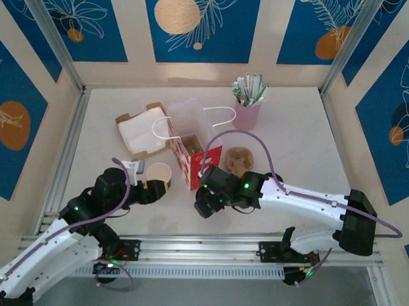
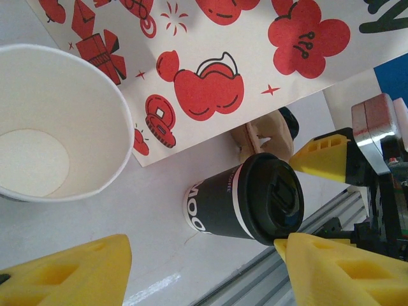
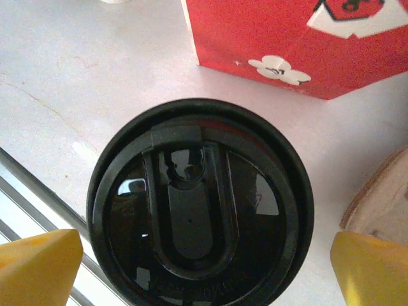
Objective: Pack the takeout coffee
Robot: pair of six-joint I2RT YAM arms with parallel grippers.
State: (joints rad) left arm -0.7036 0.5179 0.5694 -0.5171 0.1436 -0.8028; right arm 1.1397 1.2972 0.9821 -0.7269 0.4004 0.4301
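Astride lidded cup (image 3: 201, 204), right tool (image 3: 205, 264), wide open

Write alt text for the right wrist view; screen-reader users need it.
A black-lidded coffee cup seen from directly above, between the yellow fingertips of the open right gripper. A red paper bag stands beyond it on the white table.
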